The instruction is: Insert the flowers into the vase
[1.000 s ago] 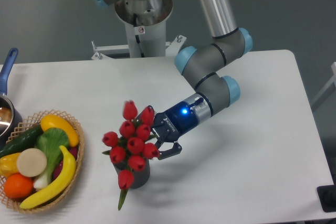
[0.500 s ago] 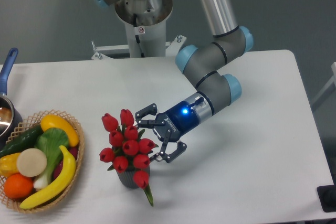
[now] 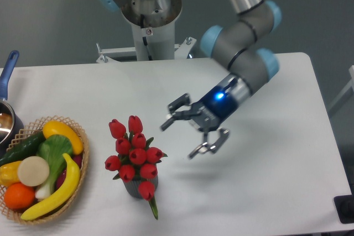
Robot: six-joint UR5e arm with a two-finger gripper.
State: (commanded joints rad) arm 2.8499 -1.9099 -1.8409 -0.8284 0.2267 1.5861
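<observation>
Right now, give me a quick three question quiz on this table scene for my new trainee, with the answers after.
1. True or false: the gripper is shut on the flowers.
2. Where do the flowers stand? A: in the vase; B: in the wicker basket; C: flat on the table.
3. Fill in: a yellow ____ lies along the basket's right edge.

Key: 1 false, the gripper is open and clear of them; 2 A; 3 banana.

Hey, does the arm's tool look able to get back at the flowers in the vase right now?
Probably yes. The tool is open and hangs to the right of the flowers, which stand in the vase. Only bare table lies between them.
</observation>
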